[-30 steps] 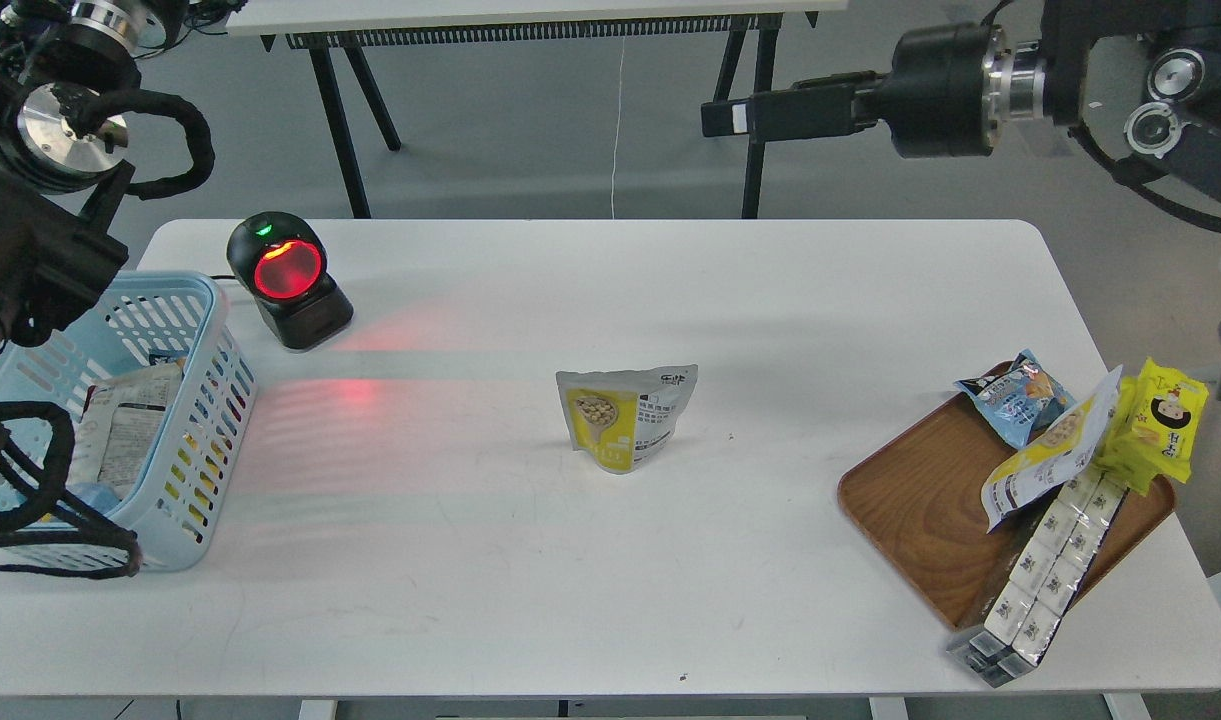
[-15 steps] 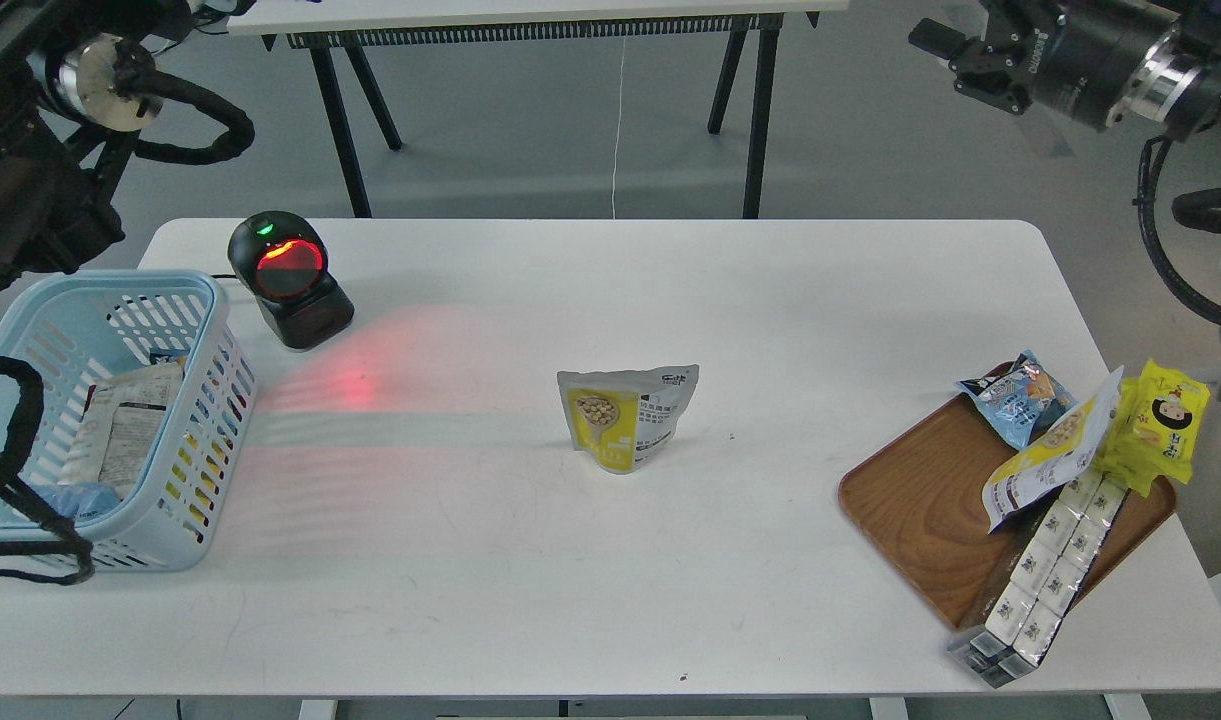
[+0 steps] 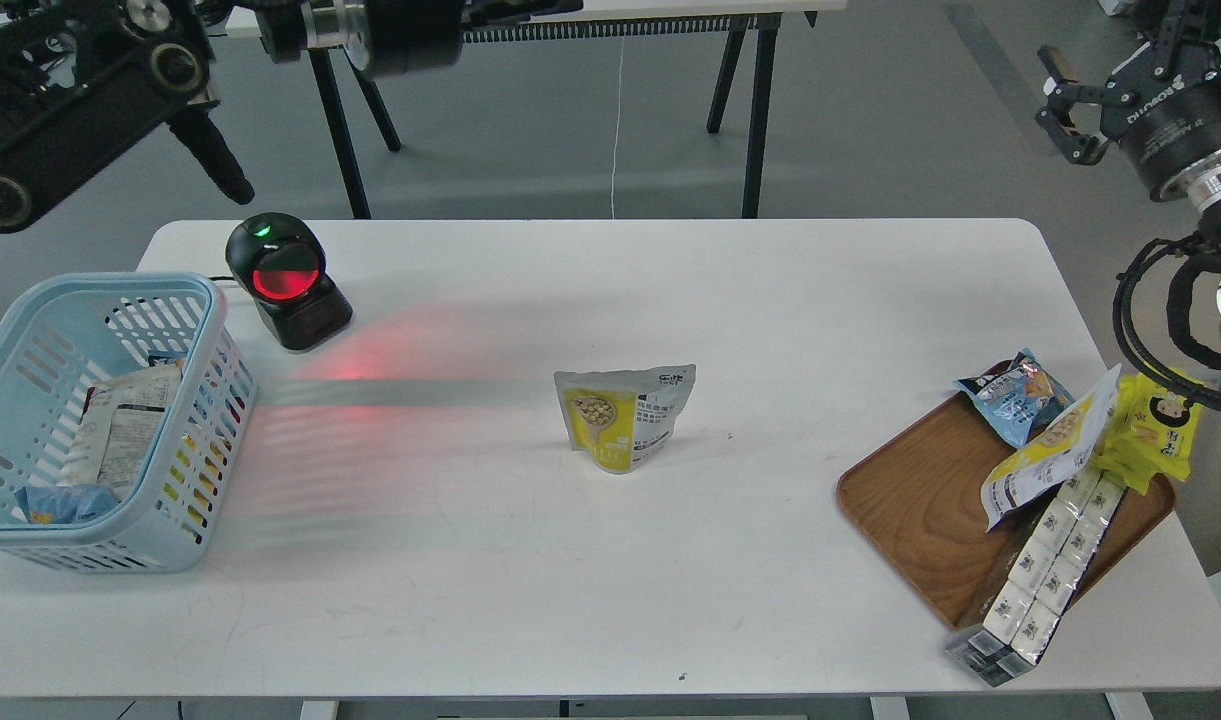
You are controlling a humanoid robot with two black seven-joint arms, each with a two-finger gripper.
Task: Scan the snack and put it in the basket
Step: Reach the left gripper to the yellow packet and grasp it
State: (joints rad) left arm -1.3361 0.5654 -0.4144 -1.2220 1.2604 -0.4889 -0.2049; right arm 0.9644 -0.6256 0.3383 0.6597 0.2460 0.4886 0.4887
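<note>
The snack (image 3: 625,417) stands upright near the middle of the white table (image 3: 610,600), alone and untouched, with the basket (image 3: 30,330) well off at its 9 o'clock on the table's left edge and the red-lit scanner (image 3: 285,280) at its 10 o'clock. My right gripper (image 3: 1062,105) hangs high beyond the table's far right corner, at about 2 o'clock from the snack, fingers spread and empty. My left gripper (image 3: 515,10) is cut off at the top edge, around 11 o'clock, and I cannot tell how its fingers stand.
</note>
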